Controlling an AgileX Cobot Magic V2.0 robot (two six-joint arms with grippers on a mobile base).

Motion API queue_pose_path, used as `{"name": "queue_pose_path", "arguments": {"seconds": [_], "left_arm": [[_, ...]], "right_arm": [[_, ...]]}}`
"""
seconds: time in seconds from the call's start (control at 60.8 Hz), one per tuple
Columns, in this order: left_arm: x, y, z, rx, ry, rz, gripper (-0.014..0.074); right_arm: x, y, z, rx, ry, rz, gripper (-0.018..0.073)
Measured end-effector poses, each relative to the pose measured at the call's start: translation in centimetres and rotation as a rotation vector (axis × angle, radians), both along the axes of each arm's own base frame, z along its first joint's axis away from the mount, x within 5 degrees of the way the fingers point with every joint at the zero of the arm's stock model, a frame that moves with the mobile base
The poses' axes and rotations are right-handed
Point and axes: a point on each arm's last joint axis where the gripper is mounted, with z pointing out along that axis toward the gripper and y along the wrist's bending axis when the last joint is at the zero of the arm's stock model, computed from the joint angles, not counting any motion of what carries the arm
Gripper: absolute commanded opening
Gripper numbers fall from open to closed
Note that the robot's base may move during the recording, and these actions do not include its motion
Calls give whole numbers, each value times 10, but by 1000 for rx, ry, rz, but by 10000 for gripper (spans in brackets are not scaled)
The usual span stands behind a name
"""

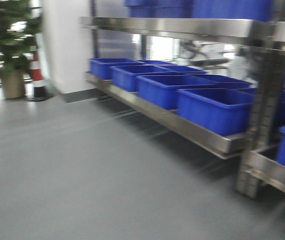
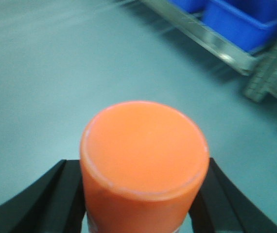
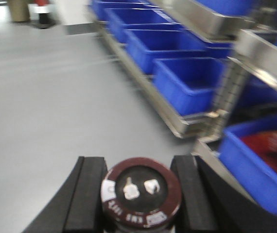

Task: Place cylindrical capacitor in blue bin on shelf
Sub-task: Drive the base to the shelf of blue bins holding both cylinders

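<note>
Between my right fingers sits the cylindrical capacitor, clamped from both sides, upright, its two small terminals facing the right wrist camera. My left fingers are closed on an orange cylinder, which is not part of this task. I judge the step in hand is the carry towards the shelf: the capacitor is held over the grey floor, not yet above any bin. The next move calls for bringing the right arm over the open mouth of one blue bin, low enough that the capacitor does not bounce out, and only then opening the fingers. On the lower tier the nearest blue bin looks empty, and most of the other bins of the row also show nothing inside, though the views are blurred. One bin at the right edge holds a red object; I cannot tell what it is.
</note>
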Motion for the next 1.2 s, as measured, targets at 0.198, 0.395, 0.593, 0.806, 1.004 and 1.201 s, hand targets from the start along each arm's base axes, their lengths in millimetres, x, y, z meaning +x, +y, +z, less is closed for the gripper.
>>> {"name": "queue_pose_path", "arguments": {"seconds": [0.198, 0.395, 0.593, 0.806, 1.004, 1.201], "left_arm": [[0, 0, 0, 0, 0, 0, -111], [0, 0, 0, 0, 0, 0, -111], [0, 0, 0, 0, 0, 0, -111], [0, 0, 0, 0, 0, 0, -111], [0, 0, 0, 0, 0, 0, -111], [0, 0, 0, 0, 0, 0, -111]], "right_arm": [[0, 0, 0, 0, 0, 0, -25], [0, 0, 0, 0, 0, 0, -25], [0, 0, 0, 0, 0, 0, -25], [0, 0, 0, 0, 0, 0, -25], [0, 0, 0, 0, 0, 0, -25], [0, 0, 0, 0, 0, 0, -25]]}}
